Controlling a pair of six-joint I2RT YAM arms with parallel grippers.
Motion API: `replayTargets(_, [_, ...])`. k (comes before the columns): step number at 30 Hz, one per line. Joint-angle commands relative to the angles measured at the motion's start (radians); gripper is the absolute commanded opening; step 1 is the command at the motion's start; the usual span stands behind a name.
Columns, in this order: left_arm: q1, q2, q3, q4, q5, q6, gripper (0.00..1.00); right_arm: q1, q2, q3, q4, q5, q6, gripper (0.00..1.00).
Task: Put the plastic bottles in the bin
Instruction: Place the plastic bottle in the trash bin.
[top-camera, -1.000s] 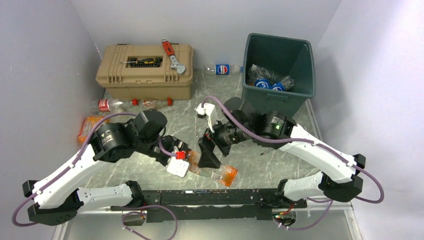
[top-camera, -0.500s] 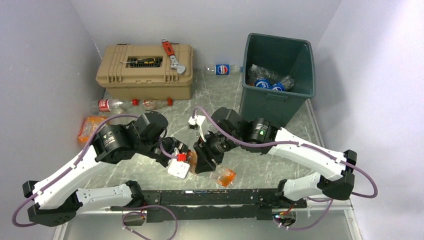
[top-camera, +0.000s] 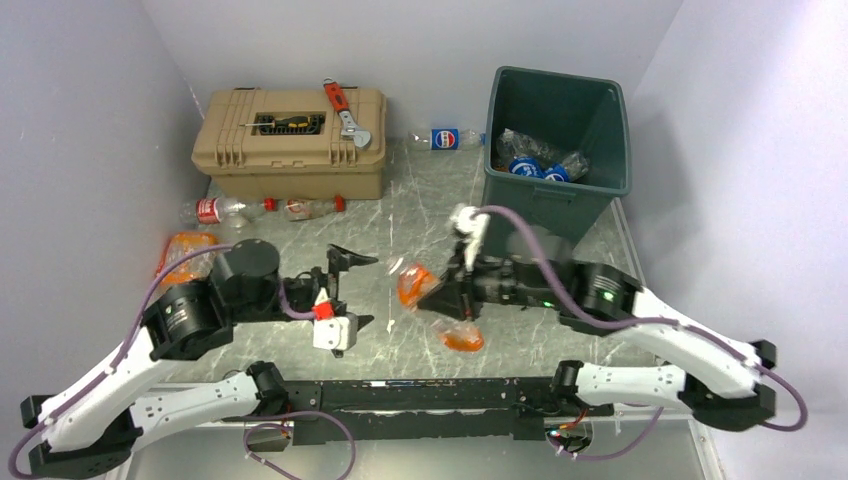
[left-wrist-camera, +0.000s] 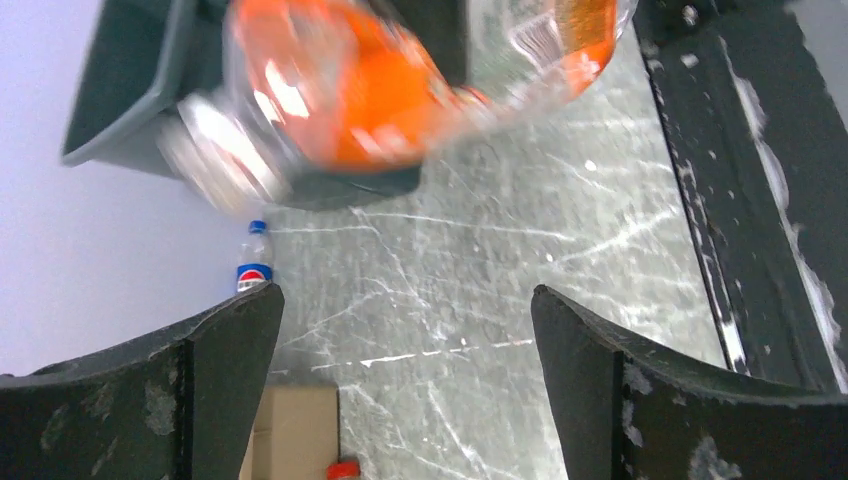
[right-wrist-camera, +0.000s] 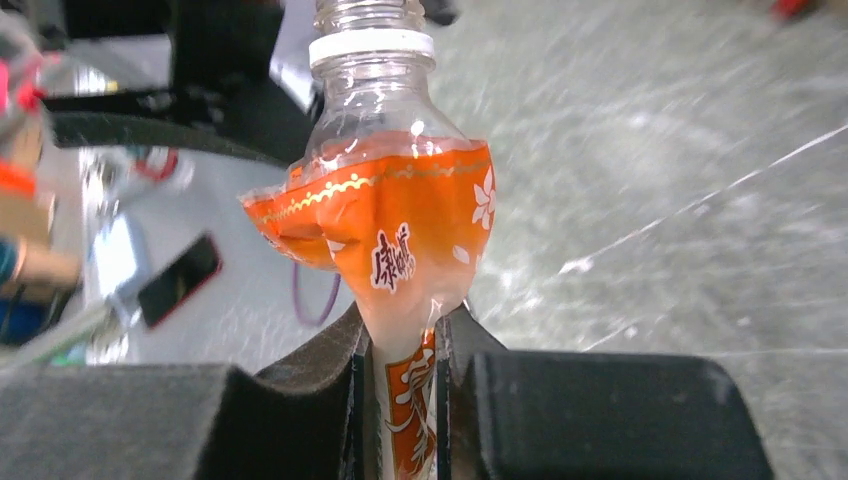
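The right arm folds at the elbow and reaches to the left high above the grey marbled tabletop (top-camera: 400, 200); its right end effector (top-camera: 447, 300) is clamped hard on a crushed orange-labelled bottle (top-camera: 410, 285), which lies crosswise in the grip with orange showing on either side. In the right wrist view the two dark fingers (right-wrist-camera: 335, 360) pinch the flattened lower body of the bottle (right-wrist-camera: 390, 230), its white-ringed neck pointing away from the camera. The held bottle is above the middle of the tabletop, on the near side of the bin (top-camera: 555, 195) and outside it.

The left arm bends out from its near-left base, forearm pointing right; the left end effector (top-camera: 358, 290) stands spread wide and holds nothing, facing the bottle across a gap. From the left wrist the orange bottle (left-wrist-camera: 370, 90) appears blurred beyond the parted fingers (left-wrist-camera: 230, 350).

Several bottles (top-camera: 535, 160) lie inside the bin; a blue-labelled bottle (top-camera: 445, 138) rests by the back wall just left of it; two red-capped bottles (top-camera: 215, 210) lie before the tan toolbox (top-camera: 290, 150); another orange bottle (top-camera: 185, 250) lies at the left edge.
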Motion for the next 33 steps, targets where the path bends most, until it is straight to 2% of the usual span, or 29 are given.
replayTargets(1, [0.000,-0.120,-0.119,0.353,-0.087,-0.305,1.00,-0.006,-0.228,-0.134,0.363,0.284,0.020,0.10])
replayTargets(3, [0.000,-0.140,-0.163,0.485,-0.106,-0.500,1.00,-0.006,-0.316,-0.219,0.515,0.331,0.018,0.10])
replayTargets(6, [0.000,-0.102,-0.200,0.602,-0.105,-0.784,0.99,-0.006,-0.366,-0.304,0.678,0.357,0.013,0.08])
replayTargets(9, [0.000,0.011,-0.188,0.658,-0.007,-0.989,0.99,-0.006,-0.364,-0.336,0.780,0.337,0.023,0.08])
replayTargets(13, [0.000,0.144,-0.188,0.849,0.164,-1.141,0.99,-0.006,-0.346,-0.361,0.899,0.283,0.057,0.08])
replayTargets(17, [0.000,0.168,-0.232,1.060,0.224,-1.212,0.99,-0.006,-0.326,-0.365,0.948,0.244,0.098,0.07])
replayTargets(20, [-0.001,0.174,-0.248,1.141,0.273,-1.246,1.00,-0.006,-0.325,-0.385,0.991,0.229,0.122,0.07])
replayTargets(22, [0.000,0.186,-0.251,1.160,0.298,-1.263,0.91,-0.006,-0.326,-0.403,1.024,0.225,0.132,0.07])
replayTargets(23, [-0.001,0.194,-0.250,1.163,0.312,-1.267,0.83,-0.006,-0.325,-0.410,1.036,0.221,0.135,0.07])
replayTargets(25, [0.000,0.201,-0.253,1.147,0.306,-1.277,0.58,-0.006,-0.321,-0.413,1.038,0.218,0.135,0.08])
replayTargets(27, [0.000,0.198,-0.262,1.150,0.308,-1.285,0.40,-0.006,-0.318,-0.401,1.014,0.219,0.131,0.13])
replayTargets(28, [0.000,0.194,-0.266,1.150,0.309,-1.288,0.32,-0.006,-0.320,-0.390,0.991,0.220,0.128,0.20])
replayTargets(30, [0.000,0.180,-0.266,1.123,0.299,-1.279,0.17,-0.005,-0.330,-0.355,0.917,0.226,0.108,0.47])
replayTargets(32, [-0.001,0.163,-0.261,1.074,0.272,-1.257,0.00,-0.005,-0.347,-0.306,0.788,0.246,0.077,0.64])
replayTargets(33, [-0.001,0.153,-0.259,1.042,0.246,-1.249,0.00,-0.006,-0.361,-0.288,0.743,0.265,0.061,0.72])
